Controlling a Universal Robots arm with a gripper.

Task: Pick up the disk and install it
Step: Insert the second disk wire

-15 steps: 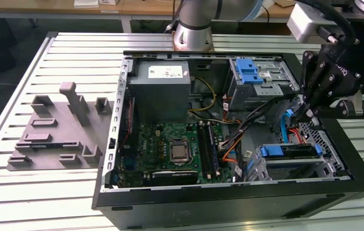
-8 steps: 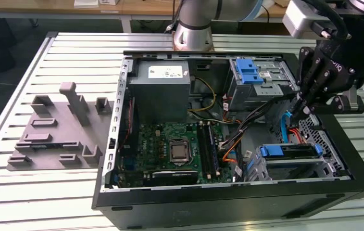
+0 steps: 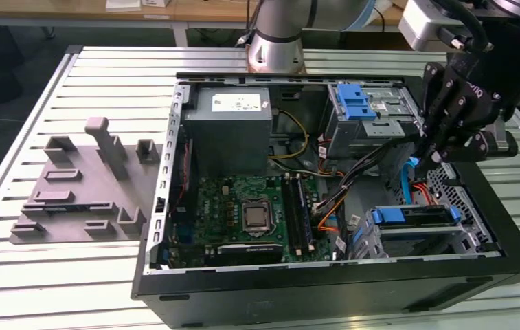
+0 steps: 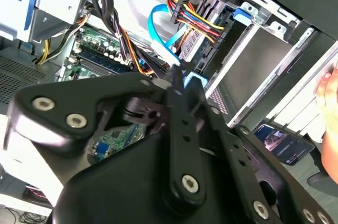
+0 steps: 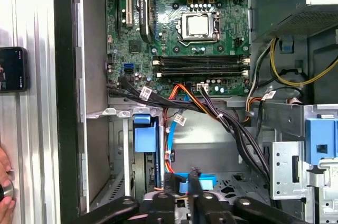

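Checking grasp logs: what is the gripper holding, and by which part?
The gripper's fingertips are closed at a flat blue cable, inside the computer case; what the cable belongs to cannot be told.

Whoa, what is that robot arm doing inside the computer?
The robot arm's end effector is reaching down into an open computer case lying on a metal table. Its fingertips are closed at a flat blue cable near the drive bay in the case's corner, close to a bundle of coloured cables. A disk with a blue bracket already sits in that bay. The green circuit board lies untouched beside it.
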